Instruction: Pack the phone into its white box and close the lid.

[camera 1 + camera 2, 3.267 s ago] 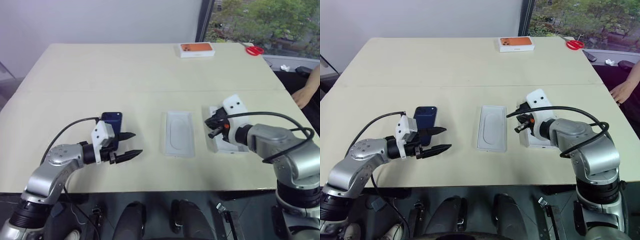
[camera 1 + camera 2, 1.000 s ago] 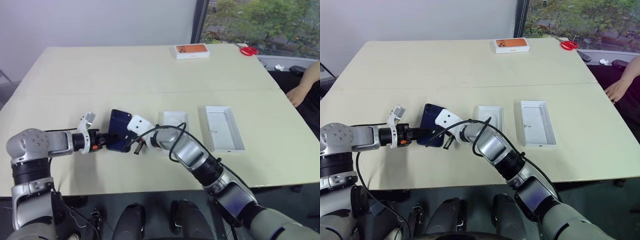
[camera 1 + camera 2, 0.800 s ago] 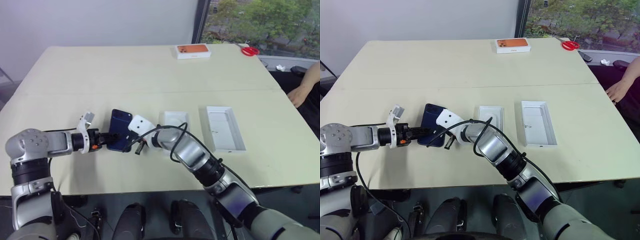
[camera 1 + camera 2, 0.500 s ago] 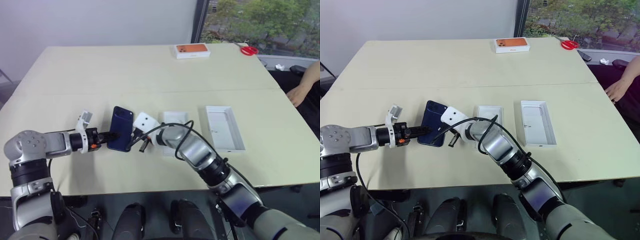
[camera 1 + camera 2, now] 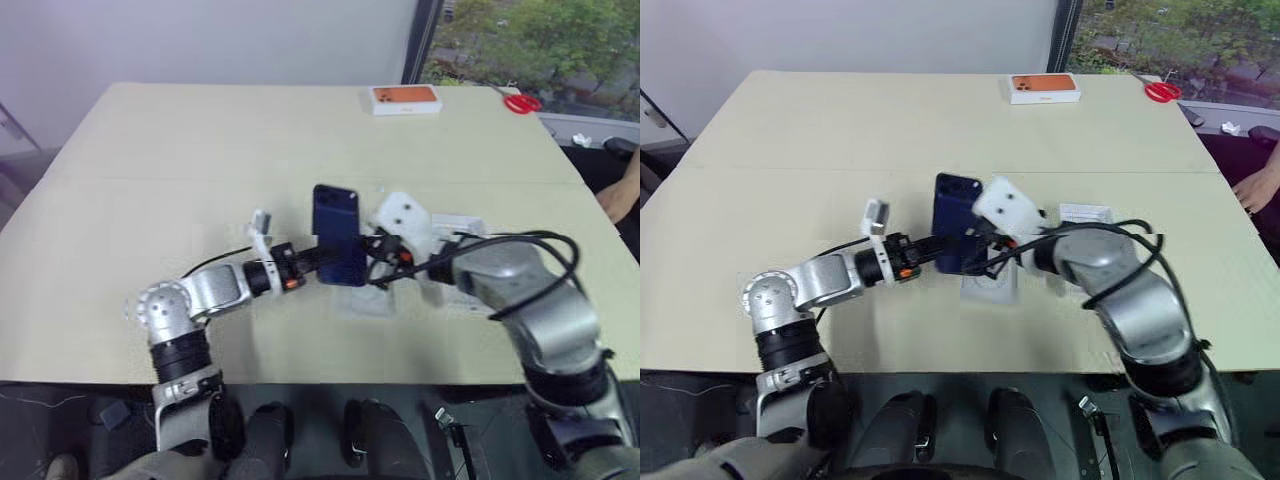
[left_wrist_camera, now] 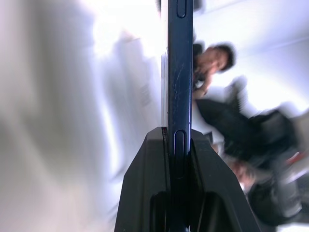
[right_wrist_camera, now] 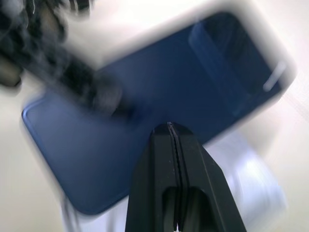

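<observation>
My left gripper (image 5: 318, 263) holds phone (image 5: 337, 235) above table (image 5: 150, 180) centre; my right gripper (image 5: 374, 262) just right of phone; orange-picture box (image 5: 405, 99) far behind; scissors (image 5: 518, 101) right of it.

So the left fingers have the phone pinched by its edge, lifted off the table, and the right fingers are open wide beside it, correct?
Not quite. The left gripper does pinch the phone by its edge, lifted off the table, but the right gripper is shut, its fingers pressed together, as the right wrist view shows.
</observation>
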### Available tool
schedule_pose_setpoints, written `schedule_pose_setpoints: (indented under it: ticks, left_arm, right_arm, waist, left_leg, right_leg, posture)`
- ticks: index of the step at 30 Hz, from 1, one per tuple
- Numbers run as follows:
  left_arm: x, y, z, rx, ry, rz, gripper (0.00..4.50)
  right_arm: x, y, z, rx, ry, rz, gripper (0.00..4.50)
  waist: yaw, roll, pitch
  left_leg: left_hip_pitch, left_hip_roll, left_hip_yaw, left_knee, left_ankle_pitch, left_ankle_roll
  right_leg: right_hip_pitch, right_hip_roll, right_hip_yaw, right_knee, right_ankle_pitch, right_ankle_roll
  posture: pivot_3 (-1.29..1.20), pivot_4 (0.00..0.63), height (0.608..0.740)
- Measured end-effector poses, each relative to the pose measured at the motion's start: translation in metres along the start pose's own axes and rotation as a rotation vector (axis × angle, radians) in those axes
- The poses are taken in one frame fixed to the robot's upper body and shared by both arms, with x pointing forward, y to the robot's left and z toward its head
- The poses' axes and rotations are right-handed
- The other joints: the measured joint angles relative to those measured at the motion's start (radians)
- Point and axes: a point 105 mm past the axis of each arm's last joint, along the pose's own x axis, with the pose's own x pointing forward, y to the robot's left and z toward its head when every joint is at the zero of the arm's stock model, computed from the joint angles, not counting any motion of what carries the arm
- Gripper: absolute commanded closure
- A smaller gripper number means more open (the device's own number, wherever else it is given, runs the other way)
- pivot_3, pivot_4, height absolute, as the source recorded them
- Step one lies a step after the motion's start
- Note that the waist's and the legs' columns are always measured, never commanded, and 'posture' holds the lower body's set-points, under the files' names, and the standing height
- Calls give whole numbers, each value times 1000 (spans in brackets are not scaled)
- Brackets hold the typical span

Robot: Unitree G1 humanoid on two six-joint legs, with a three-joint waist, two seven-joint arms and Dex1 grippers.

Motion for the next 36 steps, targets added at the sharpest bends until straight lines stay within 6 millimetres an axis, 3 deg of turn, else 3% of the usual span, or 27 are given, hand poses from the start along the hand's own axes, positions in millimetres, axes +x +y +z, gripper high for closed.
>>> schedule_pose_setpoints:
  ticks: [8,17,36]
  left_arm:
    - [28,2,-16,-5,101,127,4493]
    - [26,20,-17,10,151,249,4493]
    - [38,18,-25,-68,183,231,4493]
  right_arm:
    - [-26,-9,-37,10,94,-40,4500]
    - [-30,-13,-39,-1,93,-70,4500]
    - [-40,-14,-52,13,129,-67,4500]
  waist:
    - [2,0,0]
    - [5,0,0]
    - [4,0,0]
  left_leg:
    - [1,3,-2,0,2,3]
    - [1,3,-2,1,2,2]
    - [2,3,-2,1,2,2]
  right_leg:
    - [1,11,0,2,0,-1]
    - [1,10,1,2,0,-1]
    - [2,10,1,1,0,-1]
  posture:
    - [0,150,740]
    - [0,150,740]
    - [0,150,740]
